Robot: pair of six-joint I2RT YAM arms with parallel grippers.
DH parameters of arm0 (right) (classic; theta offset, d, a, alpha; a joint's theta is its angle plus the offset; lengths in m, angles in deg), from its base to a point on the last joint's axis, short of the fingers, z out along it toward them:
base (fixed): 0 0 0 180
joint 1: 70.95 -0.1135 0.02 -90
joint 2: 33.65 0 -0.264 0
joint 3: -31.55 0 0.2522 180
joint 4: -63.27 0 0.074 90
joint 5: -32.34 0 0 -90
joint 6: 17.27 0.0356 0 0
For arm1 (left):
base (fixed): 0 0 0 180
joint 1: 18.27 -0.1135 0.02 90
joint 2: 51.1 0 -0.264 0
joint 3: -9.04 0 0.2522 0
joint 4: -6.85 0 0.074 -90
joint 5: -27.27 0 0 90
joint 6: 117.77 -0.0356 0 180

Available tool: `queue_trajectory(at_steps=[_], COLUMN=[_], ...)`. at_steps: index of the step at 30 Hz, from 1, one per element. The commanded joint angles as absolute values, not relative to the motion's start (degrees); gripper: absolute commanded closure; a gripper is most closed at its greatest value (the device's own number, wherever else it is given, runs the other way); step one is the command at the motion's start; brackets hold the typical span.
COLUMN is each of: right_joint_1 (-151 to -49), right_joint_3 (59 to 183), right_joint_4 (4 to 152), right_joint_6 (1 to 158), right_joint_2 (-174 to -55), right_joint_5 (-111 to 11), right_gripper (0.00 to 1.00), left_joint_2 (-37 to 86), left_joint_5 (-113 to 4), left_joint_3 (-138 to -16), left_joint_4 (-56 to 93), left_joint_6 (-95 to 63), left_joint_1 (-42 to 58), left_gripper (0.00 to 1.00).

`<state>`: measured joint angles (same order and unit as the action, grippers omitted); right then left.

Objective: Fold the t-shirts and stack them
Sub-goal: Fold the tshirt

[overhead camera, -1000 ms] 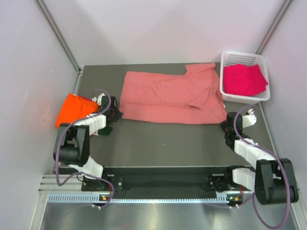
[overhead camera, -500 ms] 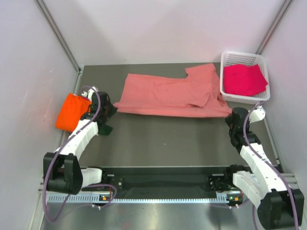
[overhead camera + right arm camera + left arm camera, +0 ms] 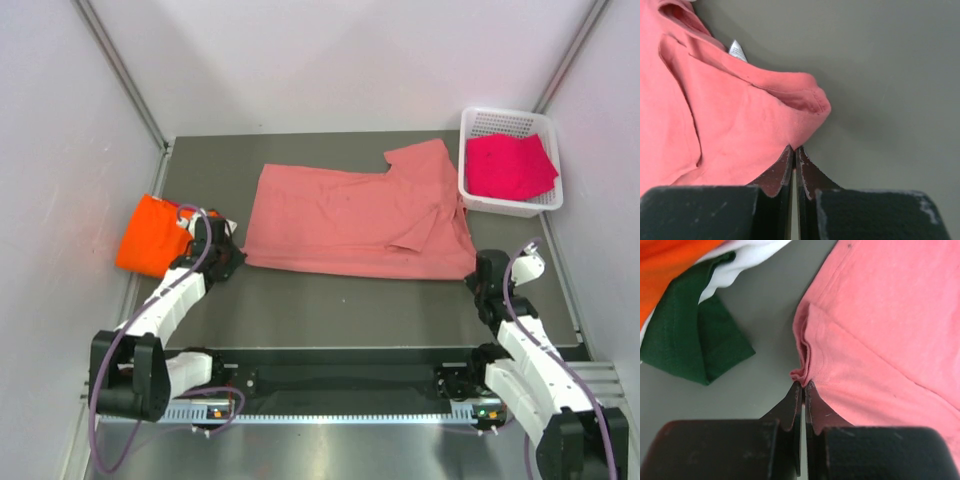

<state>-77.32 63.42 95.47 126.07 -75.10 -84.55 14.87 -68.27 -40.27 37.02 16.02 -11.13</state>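
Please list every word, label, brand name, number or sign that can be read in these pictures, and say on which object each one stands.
No text can be read anywhere.
White tag on the salmon-pink shirt, right wrist view: any print on it is too small to read.
Orange shirt, magenta shirt, white basket: no print visible.

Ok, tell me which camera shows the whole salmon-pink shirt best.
Top external: the whole salmon-pink shirt shows, edge to edge. Each wrist view shows only one corner, pinched by the left gripper or the right gripper.
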Motion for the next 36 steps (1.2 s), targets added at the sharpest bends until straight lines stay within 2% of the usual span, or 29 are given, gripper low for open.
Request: queue_trajectory(at_steps=[1,6,9,13,18,28,34,35,36], right_joint_1=[-77.7,-77.6,-77.7,-77.7,-77.7,-77.7,-77.7,-77.7,-77.7], right_joint_3=[71.1,91.3,94.3,87.9,75.1,66.7,65.3,65.9,66.3], right_joint_4=[92.5,97.8,98.0,100.3,103.2,115.5,119.7,120.4,121.1], right_joint_6=[125.7,122.0,120.6,124.1,128.6,132.0,134.7,134.9,134.7], right_joint_2=[-78.3,-84.5,-83.2,-80.6,-70.7,-55.0,-51.1,-50.8,-50.4], right_joint_5=[-86.4,-84.3,-83.1,-82.0,-82.4,-85.0,-83.8,-83.8,-84.0], right_gripper=[1.00,1.00,1.00,1.00,1.00,0.98,0.91,0.85,0.70], left_joint_2=[17.4,17.8,13.5,9.9,5.4,-5.6,-11.5,-12.2,-12.8], left_joint_5=[-69.4,-71.3,-71.3,-69.8,-70.4,-68.8,-68.4,-68.6,-68.9], left_joint_3=[-45.9,-63.2,-65.0,-58.5,-45.9,-35.2,-29.8,-29.4,-29.5], left_joint_4=[34.6,44.1,44.0,44.1,44.1,49.0,50.2,50.7,50.7], left_joint_6=[14.9,14.1,13.0,13.7,14.8,20.4,25.1,25.2,25.1], left_joint_1=[-12.1,-13.7,-13.8,-13.8,-14.0,-13.9,-13.9,-13.9,-13.9], left_gripper=[1.00,1.00,1.00,1.00,1.00,1.00,1.00,0.95,0.88])
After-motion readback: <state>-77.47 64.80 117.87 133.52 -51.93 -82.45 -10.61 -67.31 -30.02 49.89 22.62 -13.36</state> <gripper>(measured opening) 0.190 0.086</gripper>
